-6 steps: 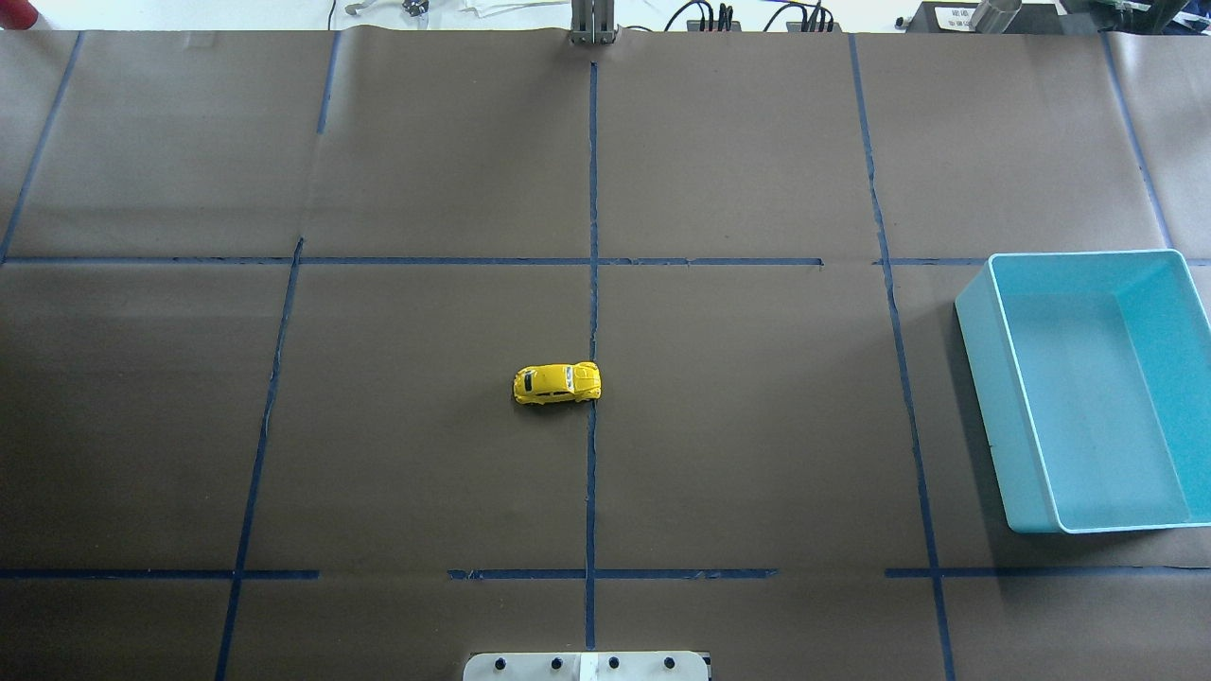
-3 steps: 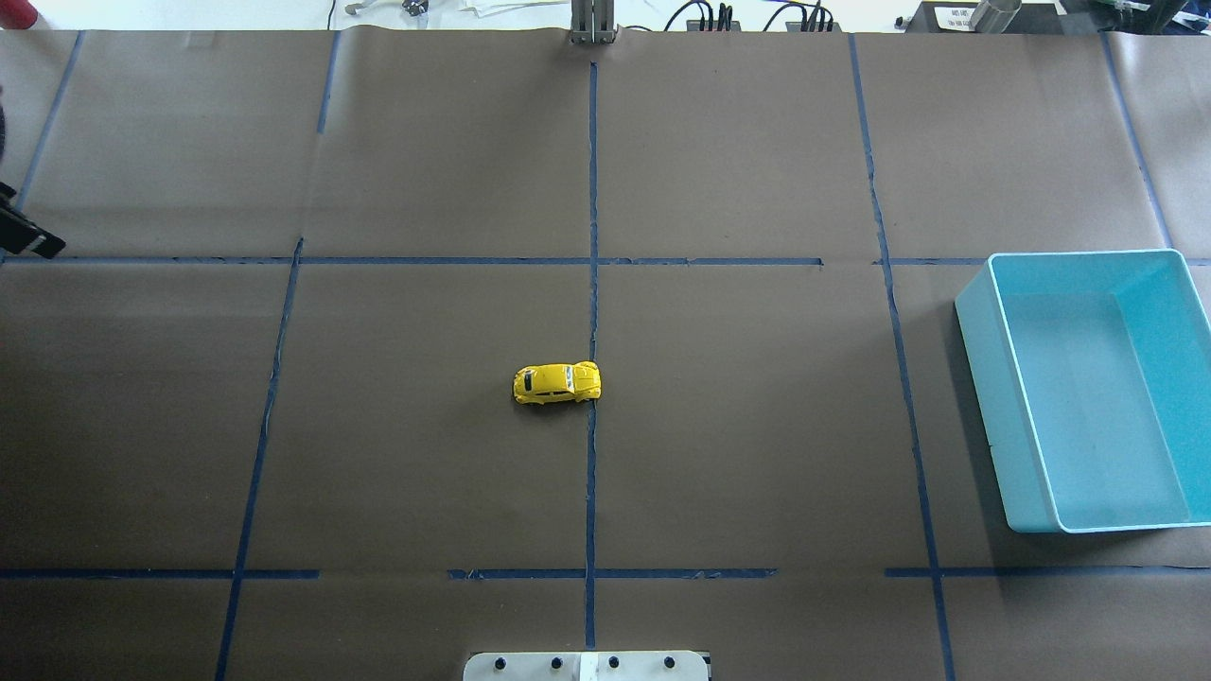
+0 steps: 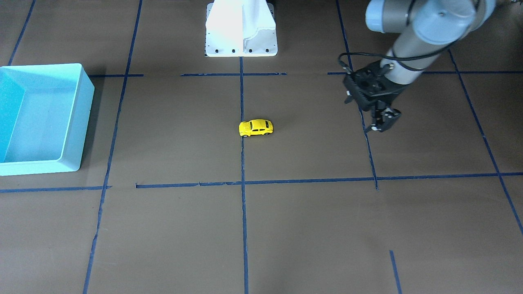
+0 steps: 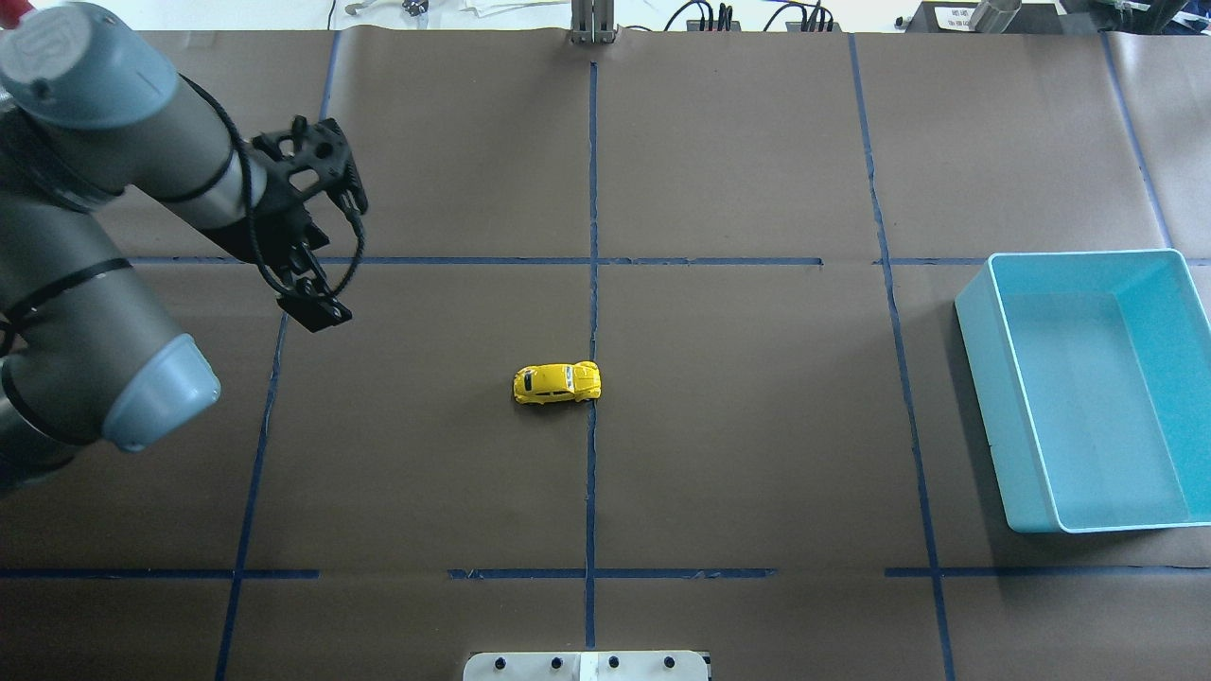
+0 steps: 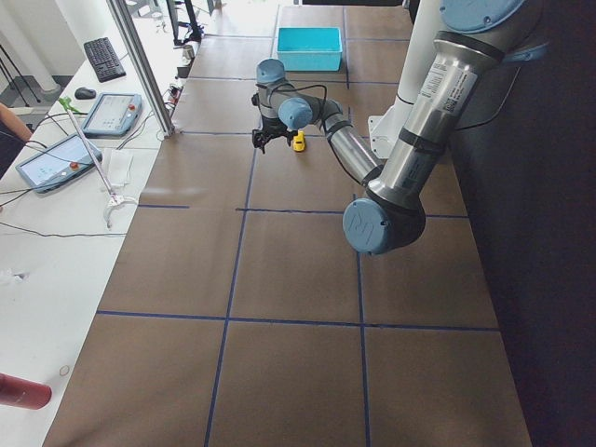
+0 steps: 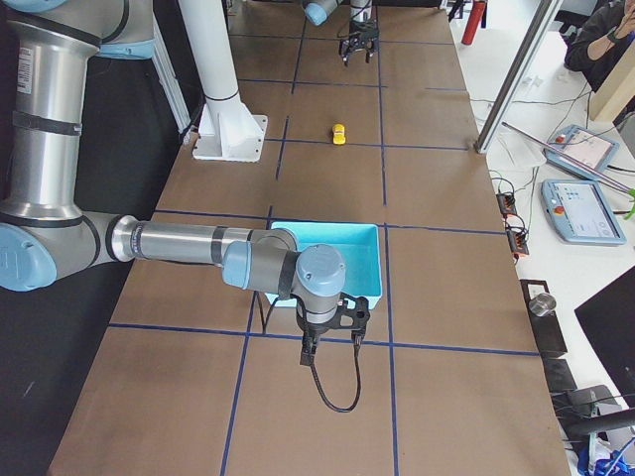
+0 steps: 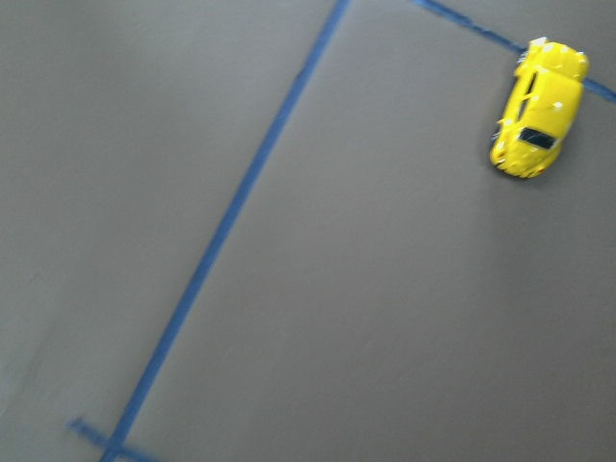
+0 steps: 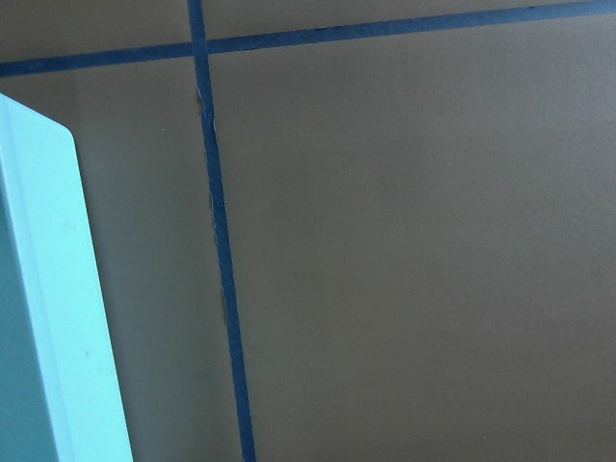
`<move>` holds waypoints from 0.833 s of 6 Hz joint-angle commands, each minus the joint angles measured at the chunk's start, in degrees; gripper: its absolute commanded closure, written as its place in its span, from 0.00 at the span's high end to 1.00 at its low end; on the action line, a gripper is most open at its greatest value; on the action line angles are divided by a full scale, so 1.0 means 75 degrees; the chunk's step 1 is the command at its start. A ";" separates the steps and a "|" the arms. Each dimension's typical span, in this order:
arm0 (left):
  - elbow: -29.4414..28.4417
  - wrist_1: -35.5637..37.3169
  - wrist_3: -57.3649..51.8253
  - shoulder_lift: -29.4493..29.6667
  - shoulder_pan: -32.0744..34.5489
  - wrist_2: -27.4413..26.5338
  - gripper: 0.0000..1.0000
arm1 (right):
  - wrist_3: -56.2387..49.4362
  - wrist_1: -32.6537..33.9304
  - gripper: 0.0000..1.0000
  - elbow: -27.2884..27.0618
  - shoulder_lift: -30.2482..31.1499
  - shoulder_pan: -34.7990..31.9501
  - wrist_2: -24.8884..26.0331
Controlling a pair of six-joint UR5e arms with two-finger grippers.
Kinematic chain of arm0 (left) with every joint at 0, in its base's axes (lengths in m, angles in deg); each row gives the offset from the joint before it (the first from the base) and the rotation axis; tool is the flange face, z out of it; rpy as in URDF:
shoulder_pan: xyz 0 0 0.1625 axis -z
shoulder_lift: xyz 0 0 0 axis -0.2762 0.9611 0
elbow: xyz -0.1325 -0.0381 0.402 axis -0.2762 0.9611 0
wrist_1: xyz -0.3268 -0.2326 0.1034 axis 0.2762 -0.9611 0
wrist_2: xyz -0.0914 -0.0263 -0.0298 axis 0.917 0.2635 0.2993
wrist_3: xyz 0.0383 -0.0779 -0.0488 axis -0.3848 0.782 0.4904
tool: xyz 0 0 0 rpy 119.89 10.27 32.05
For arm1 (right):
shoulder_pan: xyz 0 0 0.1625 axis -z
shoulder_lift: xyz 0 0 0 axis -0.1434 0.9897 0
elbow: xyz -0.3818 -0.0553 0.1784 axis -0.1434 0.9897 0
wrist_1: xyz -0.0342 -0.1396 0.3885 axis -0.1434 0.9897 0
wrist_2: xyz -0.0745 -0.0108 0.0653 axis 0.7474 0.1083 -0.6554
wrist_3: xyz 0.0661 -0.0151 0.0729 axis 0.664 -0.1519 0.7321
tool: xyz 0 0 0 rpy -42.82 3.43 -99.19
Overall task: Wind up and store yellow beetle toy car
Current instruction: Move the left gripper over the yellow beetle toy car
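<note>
The yellow beetle toy car (image 4: 557, 383) stands on its wheels at the middle of the table, by the centre tape line. It also shows in the front view (image 3: 255, 128) and at the top right of the left wrist view (image 7: 537, 110). My left gripper (image 4: 312, 308) hangs above the table well to the car's left and a little farther back; its fingers (image 3: 393, 117) are wide apart and hold nothing. My right gripper (image 6: 329, 351) shows only in the exterior right view, beside the teal bin (image 4: 991, 397); it is open.
The teal bin (image 3: 79, 118) is empty and sits at the table's right side; its wall shows in the right wrist view (image 8: 58, 308). The robot's white base (image 3: 241, 28) stands at the near edge. Blue tape lines grid the brown table cover.
My left arm has swung into the overhead view from the left edge, towards the table's middle. The car and the bin have not moved.
</note>
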 commanded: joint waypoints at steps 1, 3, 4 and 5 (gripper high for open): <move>-0.0356 -0.0050 -0.0036 0.0979 -0.0822 -0.0196 1.00 | 0.0003 0.0000 1.00 0.0000 0.0004 0.0000 0.0000; -0.1187 -0.0610 -0.0443 0.1417 -0.1174 -0.0219 1.00 | 0.0004 0.0012 1.00 0.0000 0.0004 0.0000 -0.0023; -0.1828 -0.1703 -0.0597 0.1464 -0.1466 -0.0185 1.00 | 0.0004 0.0012 1.00 0.0000 0.0004 0.0000 -0.0023; -0.1951 -0.1807 -0.0599 0.1546 -0.1538 -0.0219 0.99 | -0.0008 0.0012 1.00 0.0000 0.0015 0.0000 -0.0023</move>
